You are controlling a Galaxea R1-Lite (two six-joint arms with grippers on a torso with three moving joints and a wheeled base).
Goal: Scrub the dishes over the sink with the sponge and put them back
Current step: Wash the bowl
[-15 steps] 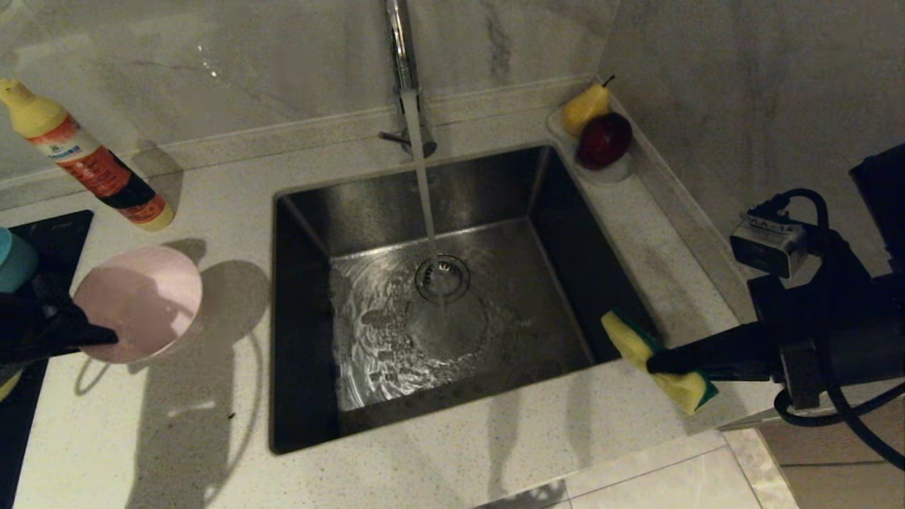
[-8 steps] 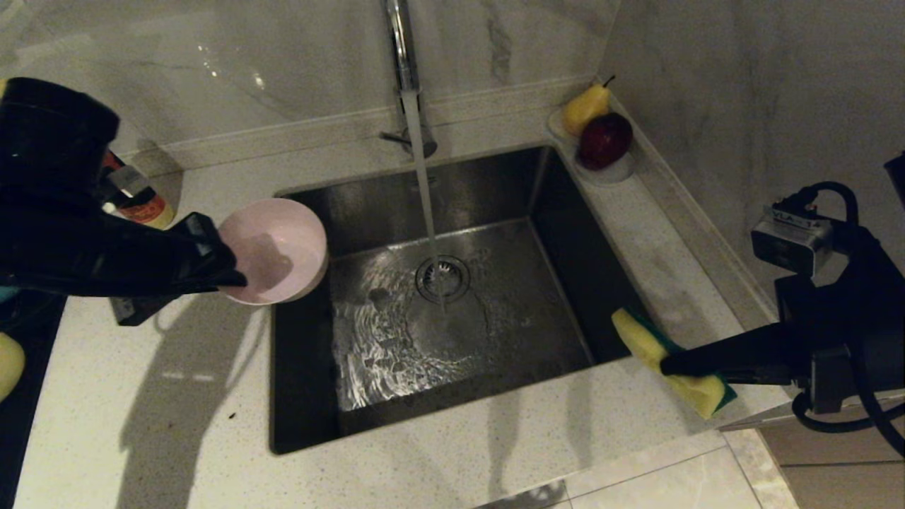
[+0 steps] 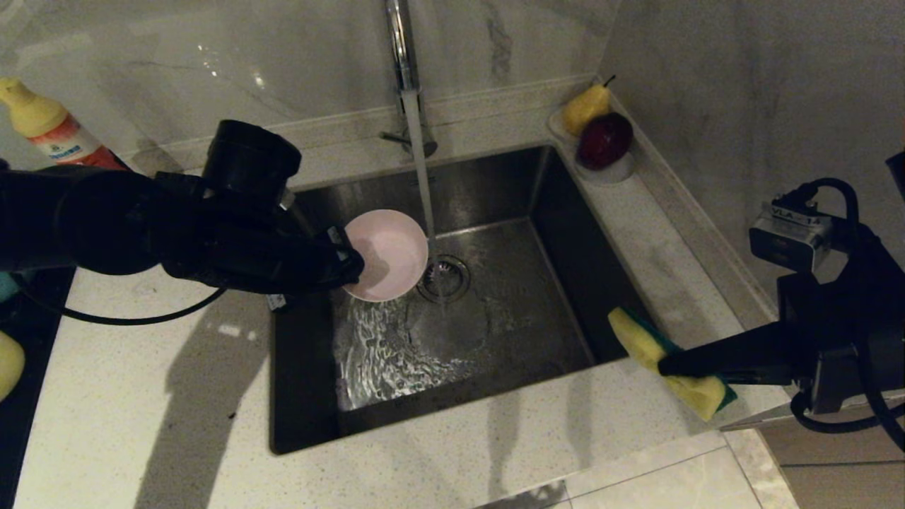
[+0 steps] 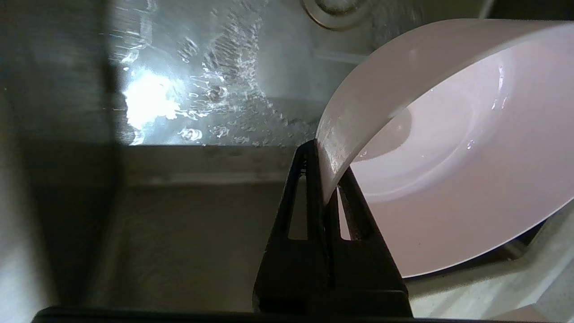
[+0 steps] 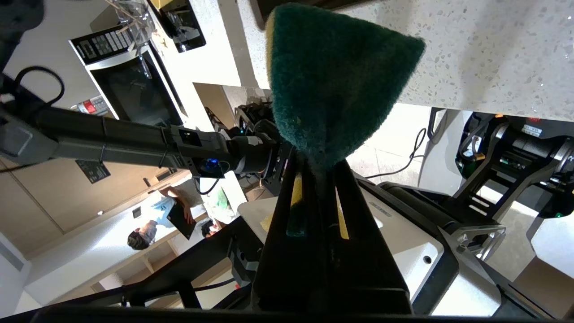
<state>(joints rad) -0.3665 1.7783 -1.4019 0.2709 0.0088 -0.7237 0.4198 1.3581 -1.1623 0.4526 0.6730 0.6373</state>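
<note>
A pink bowl (image 3: pixel 391 252) (image 4: pixel 453 179) hangs tilted over the steel sink (image 3: pixel 573 283), its far rim close to the running water. My left gripper (image 3: pixel 351 267) (image 4: pixel 323 154) is shut on the bowl's rim, one finger inside and one outside. Over the counter at the sink's front right corner, my right gripper (image 3: pixel 664 365) (image 5: pixel 314 166) is shut on the sponge (image 3: pixel 645 346) (image 5: pixel 334 80), whose yellow foam faces the sink and green face points away. A yellow bowl's edge (image 3: pixel 8 364) shows at the far left.
The chrome tap (image 3: pixel 401 49) pours a stream (image 3: pixel 422 177) onto the drain strainer (image 3: pixel 444 277). A white dish (image 3: pixel 614 171) with a pear (image 3: pixel 585 107) and a red apple (image 3: pixel 603 140) sits at the back right. A detergent bottle (image 3: pixel 49 127) stands at the back left.
My left arm has carried the pink bowl rightward from above the left counter to over the sink, next to the water stream. The right arm with the sponge has stayed nearly still.
</note>
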